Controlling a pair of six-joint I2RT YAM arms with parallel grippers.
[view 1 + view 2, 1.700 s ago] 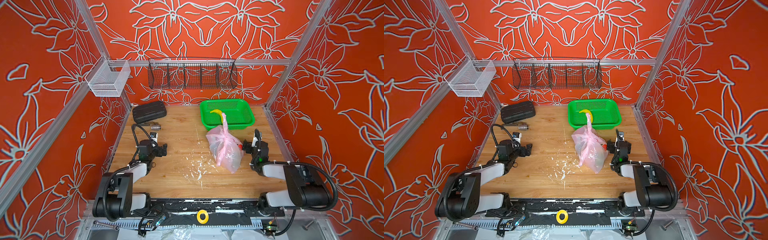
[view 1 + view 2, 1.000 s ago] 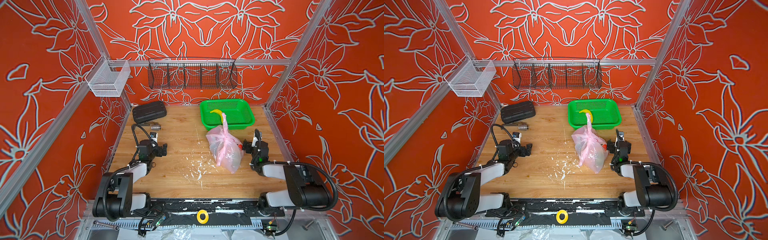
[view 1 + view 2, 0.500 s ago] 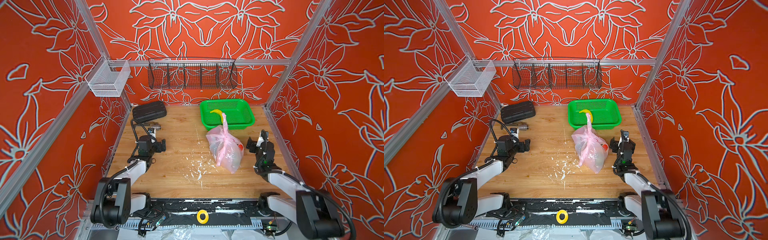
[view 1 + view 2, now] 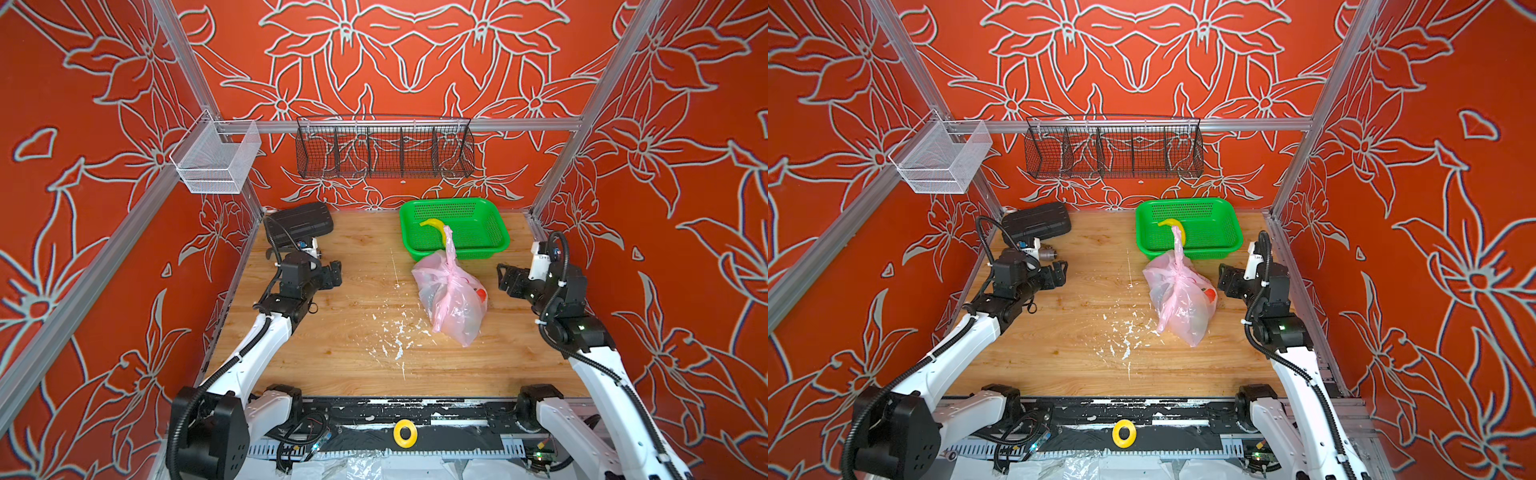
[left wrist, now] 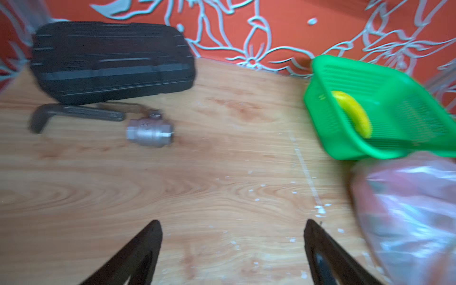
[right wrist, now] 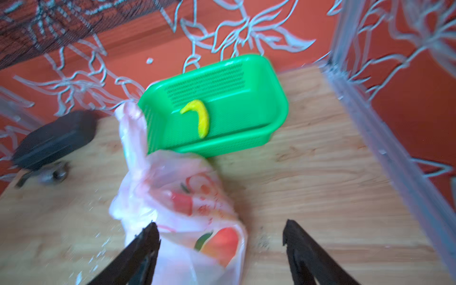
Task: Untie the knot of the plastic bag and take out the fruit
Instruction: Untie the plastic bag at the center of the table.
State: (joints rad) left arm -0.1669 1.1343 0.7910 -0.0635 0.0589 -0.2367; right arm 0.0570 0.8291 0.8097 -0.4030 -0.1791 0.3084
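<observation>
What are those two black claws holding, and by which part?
Nothing. The left gripper and right gripper both stand open and empty; the translucent pale pink plastic bag lies on the wooden table between them, untouched.

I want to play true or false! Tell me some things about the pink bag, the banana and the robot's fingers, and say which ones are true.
1. The banana lies in the green basket. True.
2. The plastic bag is inside the basket. False: it sits on the wooden table, in front of the basket.
3. The right fingers are squeezing the bag. False: they are open and hold nothing.
4. The bag is tied shut with a knot. True.
5. The left fingers hold the black case. False: they are open and empty; the case lies by the back wall.
</observation>
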